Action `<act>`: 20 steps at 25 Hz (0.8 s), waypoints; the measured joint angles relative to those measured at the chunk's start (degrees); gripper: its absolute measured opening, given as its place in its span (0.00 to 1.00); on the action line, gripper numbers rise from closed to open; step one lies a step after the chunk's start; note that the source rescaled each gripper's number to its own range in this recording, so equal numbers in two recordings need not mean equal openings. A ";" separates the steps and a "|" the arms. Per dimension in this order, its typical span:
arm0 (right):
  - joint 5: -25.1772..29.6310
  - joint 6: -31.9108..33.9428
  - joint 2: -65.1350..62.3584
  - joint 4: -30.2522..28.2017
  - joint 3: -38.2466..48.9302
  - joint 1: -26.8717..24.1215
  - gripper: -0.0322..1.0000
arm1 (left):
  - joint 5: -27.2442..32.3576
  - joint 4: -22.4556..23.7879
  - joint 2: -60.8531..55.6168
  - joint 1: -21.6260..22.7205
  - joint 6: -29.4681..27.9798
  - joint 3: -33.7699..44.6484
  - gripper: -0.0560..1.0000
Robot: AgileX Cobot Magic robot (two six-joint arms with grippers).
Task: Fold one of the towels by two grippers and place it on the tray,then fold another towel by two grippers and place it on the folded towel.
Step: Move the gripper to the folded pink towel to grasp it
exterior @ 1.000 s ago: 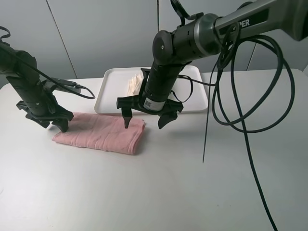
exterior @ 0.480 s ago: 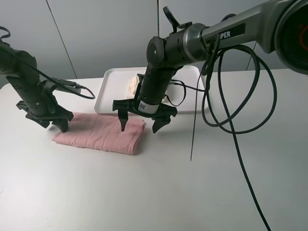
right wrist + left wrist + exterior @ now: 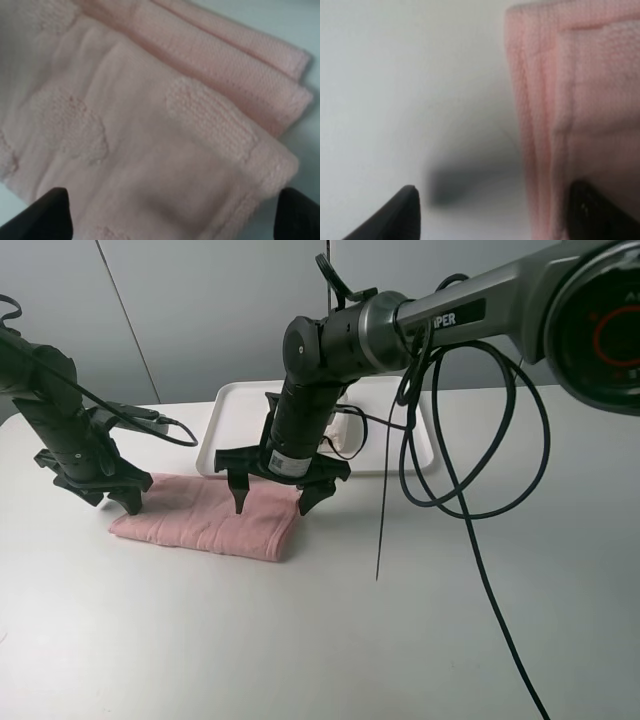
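The pale pink towel (image 3: 210, 523) lies folded on the white table, in front of the tray (image 3: 222, 420). My left gripper (image 3: 113, 500) stands open at the towel's left end; in its wrist view the left gripper (image 3: 495, 215) has one finger over the towel's edge (image 3: 580, 100) and the other over bare table. My right gripper (image 3: 272, 503) hangs open just above the towel's right end. Seen from the right wrist, the right gripper (image 3: 175, 220) has one finger over the pink towel (image 3: 150, 125) and the other at its right edge. The cream-white towel is hidden behind the right arm.
Black cables (image 3: 470, 490) loop down from the right arm and trail over the table on the right. A thin cable (image 3: 165, 425) runs from the left arm toward the tray. Grey wall panels stand behind the table.
My right arm has swung to the left, so its gripper now straddles the pink towel's right end. The left arm and the towel have not moved.
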 joint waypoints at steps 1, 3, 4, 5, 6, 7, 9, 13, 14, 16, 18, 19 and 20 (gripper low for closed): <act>0.10 0.09 0.55 -0.25 -0.13 0.10 0.88 | 0.00 0.00 0.00 0.00 0.00 0.00 0.80; 0.46 0.23 1.17 -0.46 -0.22 0.23 0.87 | 0.00 0.00 0.00 0.00 0.11 0.00 0.80; 0.59 0.23 1.41 -0.59 -0.22 0.36 0.86 | 0.00 0.00 0.00 0.00 0.11 0.00 0.80; 0.59 0.23 1.52 -0.59 -0.22 0.45 0.85 | 0.00 0.00 0.00 0.00 0.11 0.00 0.80; 0.59 0.23 1.61 -0.59 -0.22 0.45 0.83 | 0.00 0.00 0.00 0.00 0.11 0.00 0.80; 0.59 0.23 1.61 -0.59 -0.22 0.45 0.80 | 0.00 -0.10 0.00 0.00 0.11 0.00 0.80; 0.59 0.23 1.64 -0.59 -0.22 0.48 0.72 | 0.00 -0.10 0.00 0.00 0.11 0.00 0.80; -0.08 0.23 1.74 -1.03 -0.22 1.18 0.58 | 0.00 -0.10 0.00 0.00 0.11 0.00 0.80; -0.12 0.23 1.74 -1.03 -0.22 1.41 0.57 | 0.00 -0.10 0.00 0.00 0.11 0.00 0.80; -0.21 0.23 1.74 -1.78 -0.22 1.54 0.56 | 0.00 -0.10 0.00 0.00 0.11 0.00 0.80; -0.21 0.23 1.74 -2.62 -0.22 1.54 0.56 | 0.00 -0.23 0.00 0.00 0.23 0.00 0.80; -0.21 0.23 1.74 -2.99 -0.22 1.54 0.57 | 0.00 -0.23 0.00 0.00 0.22 0.00 0.80; -0.21 0.23 1.74 -3.18 -0.22 1.54 0.59 | 0.00 -0.23 0.00 0.00 0.22 0.00 0.80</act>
